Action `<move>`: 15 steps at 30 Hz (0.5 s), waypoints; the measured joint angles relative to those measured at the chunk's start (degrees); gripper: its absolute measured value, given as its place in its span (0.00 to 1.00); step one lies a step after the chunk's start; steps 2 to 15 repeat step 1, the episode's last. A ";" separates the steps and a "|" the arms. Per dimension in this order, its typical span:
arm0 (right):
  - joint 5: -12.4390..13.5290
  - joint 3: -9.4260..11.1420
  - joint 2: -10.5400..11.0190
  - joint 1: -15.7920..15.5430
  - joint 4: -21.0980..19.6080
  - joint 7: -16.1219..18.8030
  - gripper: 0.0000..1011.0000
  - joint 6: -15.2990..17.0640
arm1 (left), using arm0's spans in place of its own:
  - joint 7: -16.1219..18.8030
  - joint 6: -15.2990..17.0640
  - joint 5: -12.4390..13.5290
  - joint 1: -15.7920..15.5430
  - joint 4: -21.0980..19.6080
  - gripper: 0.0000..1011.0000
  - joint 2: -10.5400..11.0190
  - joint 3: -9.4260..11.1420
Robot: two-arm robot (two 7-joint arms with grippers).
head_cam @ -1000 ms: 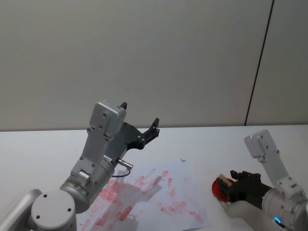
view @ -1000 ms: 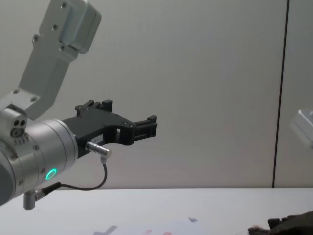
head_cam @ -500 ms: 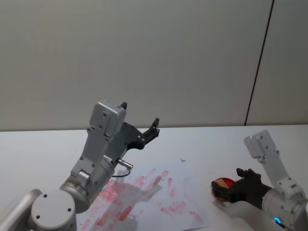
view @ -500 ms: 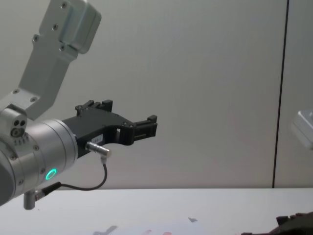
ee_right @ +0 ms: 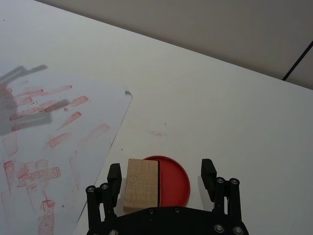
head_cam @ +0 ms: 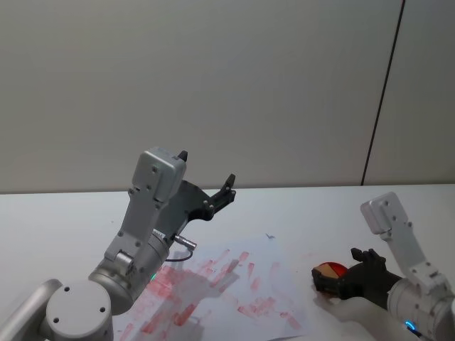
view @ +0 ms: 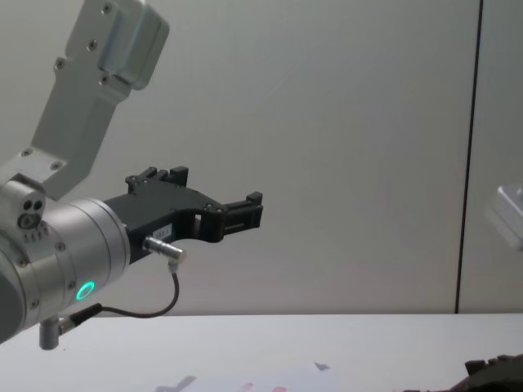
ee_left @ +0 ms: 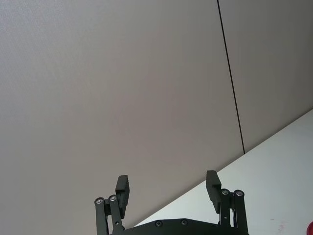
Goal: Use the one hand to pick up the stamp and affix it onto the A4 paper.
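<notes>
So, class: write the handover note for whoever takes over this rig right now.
Right gripper: jaws open, low over the table, straddling the stamp, not clamped on it.
Left gripper: jaws open, parked raised above the table, holding nothing.
Stamp: wooden block resting on the red ink pad, just off the right edge of the A4 paper.
Paper: flat on the table, already carrying many red prints.
Done: stamp let go on the ink pad.
Left: draw the open right gripper back from the stamp.
</notes>
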 joint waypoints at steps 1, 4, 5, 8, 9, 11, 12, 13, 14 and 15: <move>0.00 0.00 0.00 0.00 0.00 0.00 0.99 0.00 | 0.00 0.00 0.00 0.00 0.00 0.99 0.00 0.00; 0.00 0.00 0.00 0.00 0.00 0.00 0.99 0.00 | 0.00 0.00 0.00 0.00 0.00 0.99 0.00 0.00; 0.00 0.00 0.00 0.00 0.00 0.00 0.99 0.00 | 0.00 0.00 0.00 0.00 0.00 0.99 0.00 0.00; 0.00 0.00 0.00 0.00 0.00 0.00 0.99 0.00 | 0.00 0.00 0.00 0.00 0.00 0.99 0.00 0.00; 0.00 0.00 0.00 0.00 0.00 0.00 0.99 0.00 | 0.00 0.00 0.00 0.00 0.00 0.99 0.00 0.00; 0.00 0.00 0.00 0.00 0.00 0.00 0.99 0.00 | 0.00 0.00 0.00 0.00 0.00 0.99 0.00 0.00; 0.00 0.00 0.00 0.00 0.00 0.00 0.99 0.00 | 0.00 0.00 0.00 0.00 0.00 0.99 0.00 0.00; 0.00 0.00 0.00 0.00 0.00 0.00 0.99 0.00 | 0.00 0.00 0.00 0.00 0.00 0.99 0.00 0.00; 0.00 0.00 0.00 0.00 0.00 0.00 0.99 0.00 | 0.00 0.00 0.00 0.00 0.00 0.99 0.00 0.00; 0.00 0.00 0.00 0.00 0.00 0.00 0.99 0.00 | 0.00 0.00 0.00 0.00 0.00 0.99 0.00 0.00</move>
